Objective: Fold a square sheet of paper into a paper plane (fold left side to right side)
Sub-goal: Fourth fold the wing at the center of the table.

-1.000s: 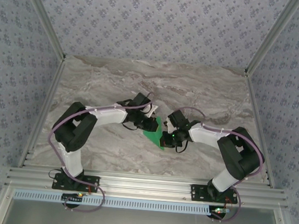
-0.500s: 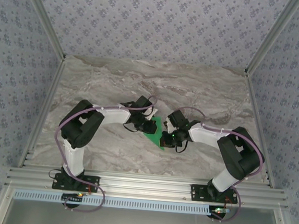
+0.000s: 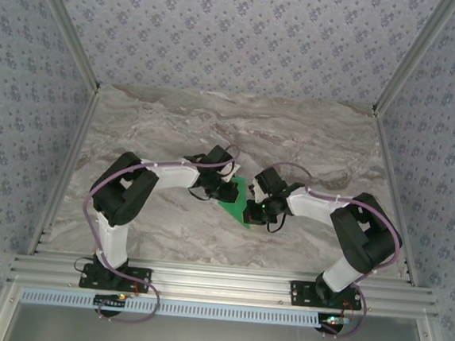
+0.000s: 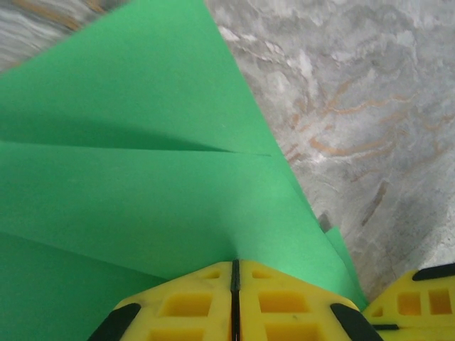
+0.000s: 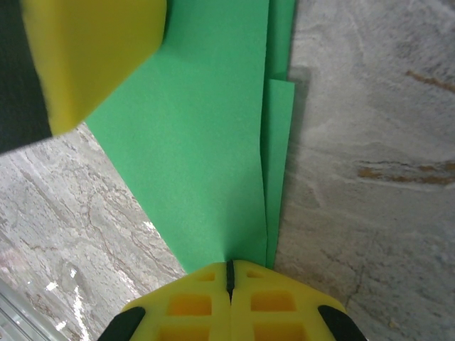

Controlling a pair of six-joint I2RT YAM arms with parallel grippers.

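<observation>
Marble table [image 3: 294,136]; left pincer [image 4: 234,266], right pincer [image 5: 229,266] clamp green paper [image 4: 142,185]; outline cropped.

We're looking into a robot test cell, a lab rig rather than anyone's home. A marble-look table [image 3: 215,129] is boxed in behind and on both flanks by flower-print panels [image 3: 239,36]. Bare aluminium rails [image 3: 218,281] run along its near edge. Bolted there are a left arm [image 3: 121,201] and a right arm [image 3: 358,230], trailing purple cables [image 3: 90,194]. A slotted cable duct [image 3: 215,311] lies just nearer.
</observation>
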